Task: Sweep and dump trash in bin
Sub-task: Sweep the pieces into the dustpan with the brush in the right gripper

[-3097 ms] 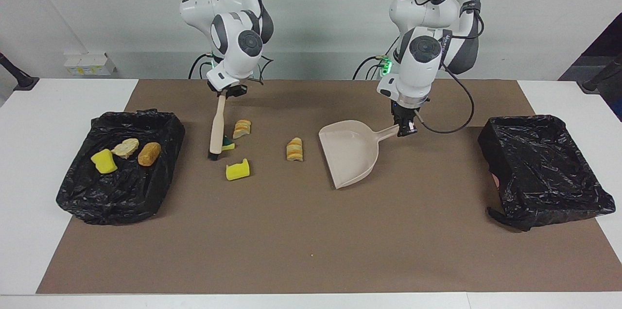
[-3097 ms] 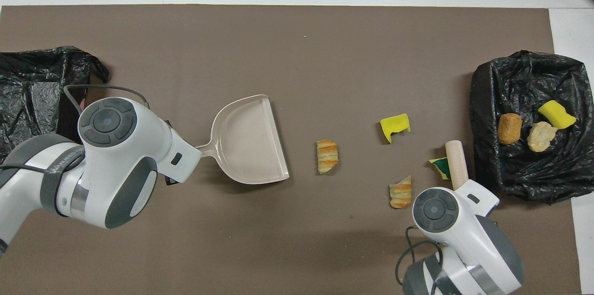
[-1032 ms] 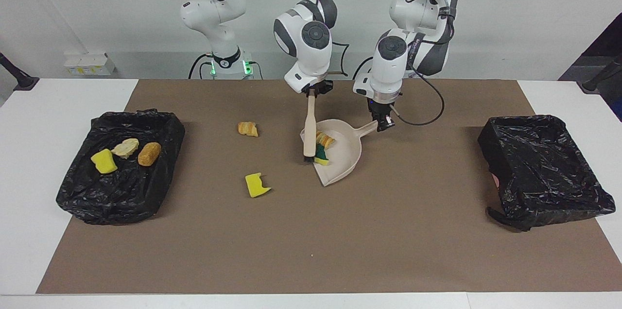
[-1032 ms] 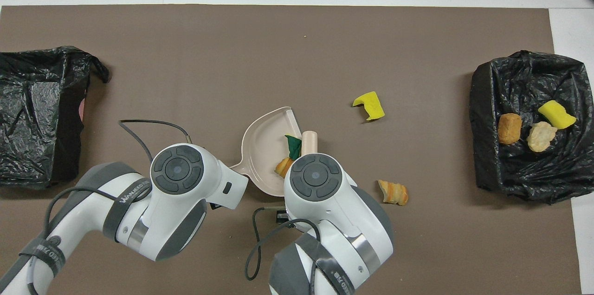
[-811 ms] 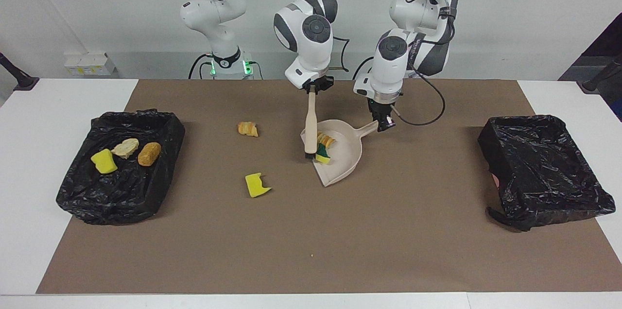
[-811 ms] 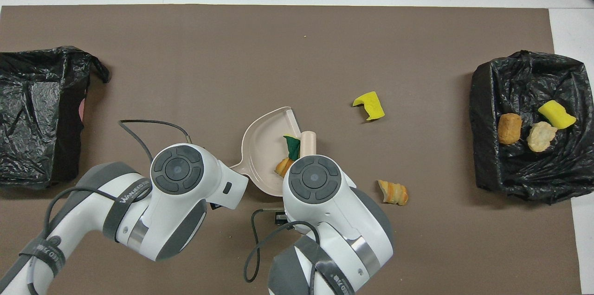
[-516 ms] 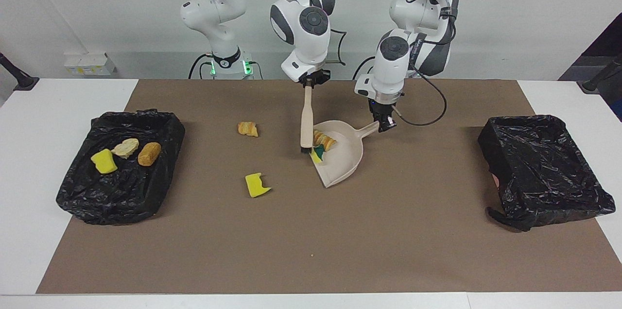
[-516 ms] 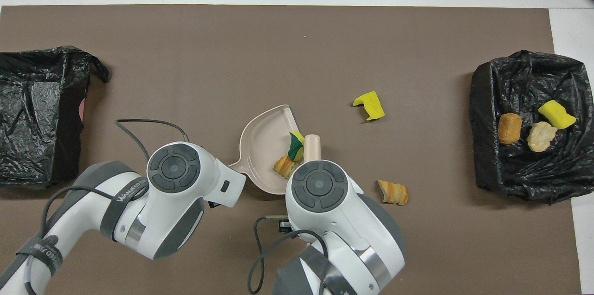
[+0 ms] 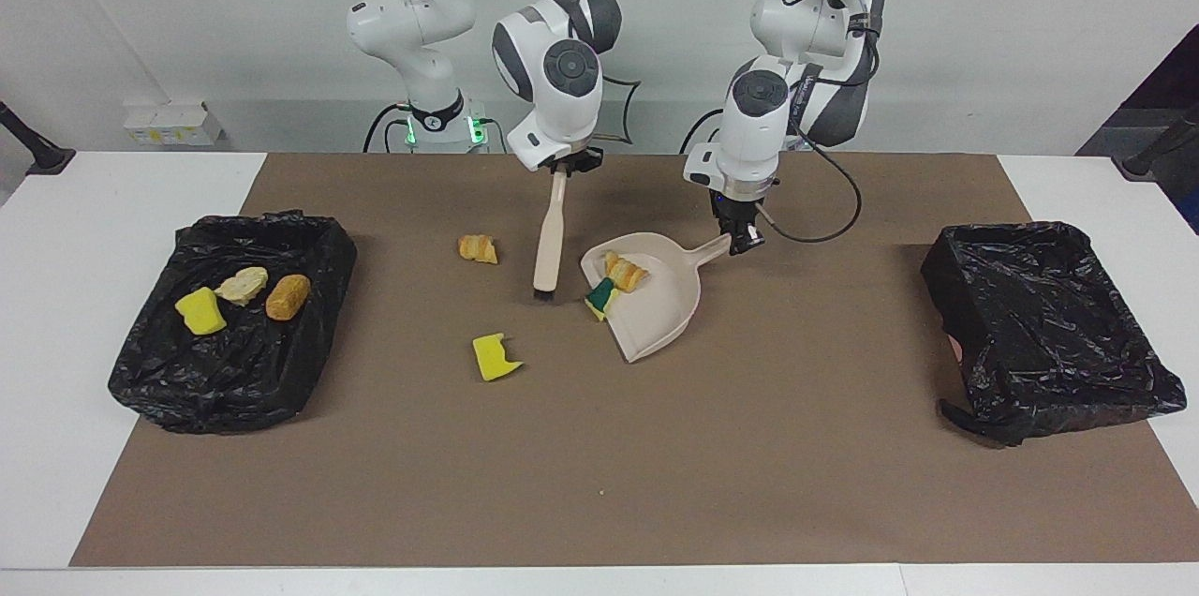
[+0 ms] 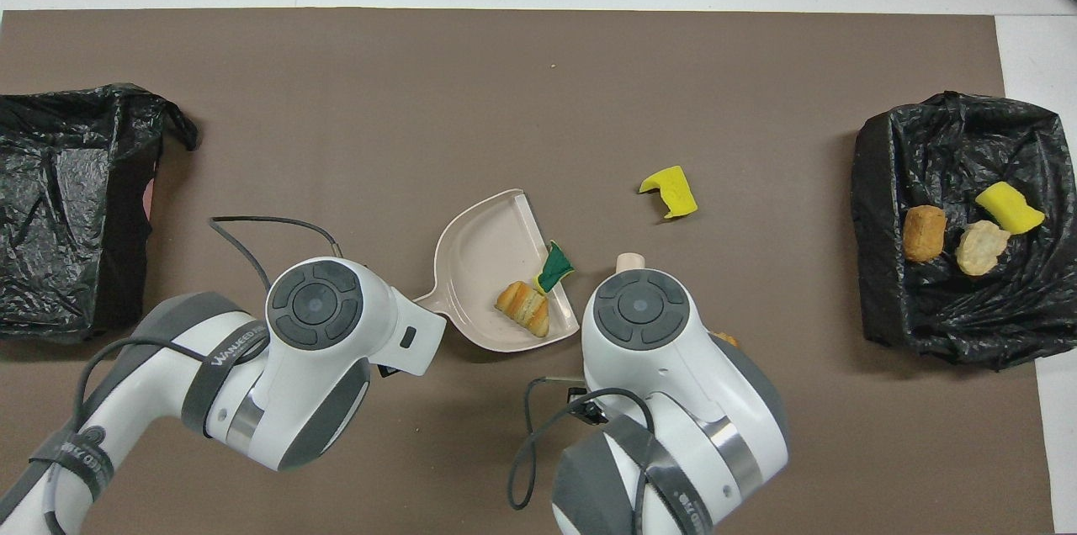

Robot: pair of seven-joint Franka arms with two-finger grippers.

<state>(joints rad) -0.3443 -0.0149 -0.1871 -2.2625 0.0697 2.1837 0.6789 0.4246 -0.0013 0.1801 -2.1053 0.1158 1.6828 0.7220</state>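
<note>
You are mid-sweep. Your right gripper [image 9: 562, 167] holds the brush [image 9: 549, 240] tight. At ten o'clock from it, two scraps [image 9: 614, 279] sit in the dustpan [image 9: 656, 307], whose handle your left gripper [image 9: 740, 245] grips. Next, sweep in the bread chunk [image 9: 478, 248] and yellow sponge [image 9: 494, 358].

Dustpan [image 10: 484, 253] holds a bread chunk [image 10: 523, 308] — green-backed sponge [image 10: 554, 267] on its lip.
</note>
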